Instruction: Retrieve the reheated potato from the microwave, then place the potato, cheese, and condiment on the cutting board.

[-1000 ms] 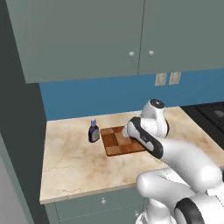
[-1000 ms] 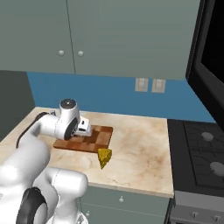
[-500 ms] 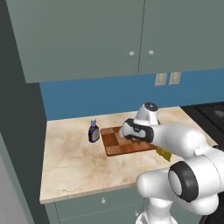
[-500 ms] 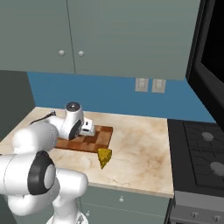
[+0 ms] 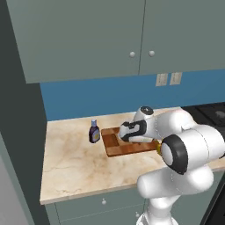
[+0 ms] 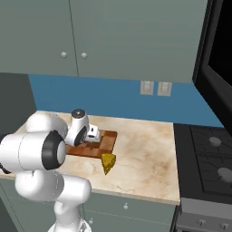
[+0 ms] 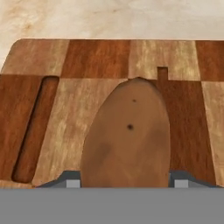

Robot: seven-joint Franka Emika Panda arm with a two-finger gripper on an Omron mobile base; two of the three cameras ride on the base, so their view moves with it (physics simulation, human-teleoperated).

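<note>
Counter (image 5: pixel 74 162): marbled beige, lower half of the left base frame.
Cutting board (image 5: pixel 115 145): checkered wood, frame centre.
Gripper (image 7: pixel 124 181): low over the board, jaws clamped on the potato (image 7: pixel 127 140).
Condiment (image 5: pixel 94 131): just left of the board.
Cheese (image 6: pixel 108 162): at the board's lower corner.

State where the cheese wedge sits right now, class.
In the right base view the cheese lies on the marble counter, off the front right corner of the cutting board and not yet on it.
</note>
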